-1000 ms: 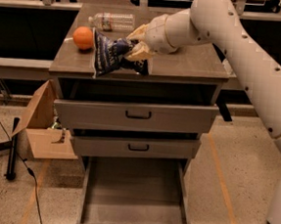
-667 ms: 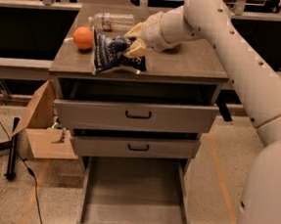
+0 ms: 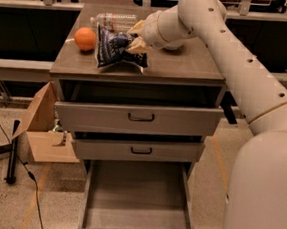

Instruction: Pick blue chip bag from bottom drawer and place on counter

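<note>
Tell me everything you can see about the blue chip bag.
The chip bag is dark blue crinkled foil with white markings and a silvery lower edge. It rests tilted on the counter, near the front, beside the orange and in front of a clear bottle. The tool is at the side of the bag away from the orange and appears to touch it.

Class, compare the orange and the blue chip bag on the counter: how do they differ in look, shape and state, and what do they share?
The orange is round and smooth; the blue chip bag is crinkled and irregular. The orange is plain orange; the bag is dark blue with white markings. The orange sits free; the gripper is at the bag's right edge. Both are on the counter.
</note>
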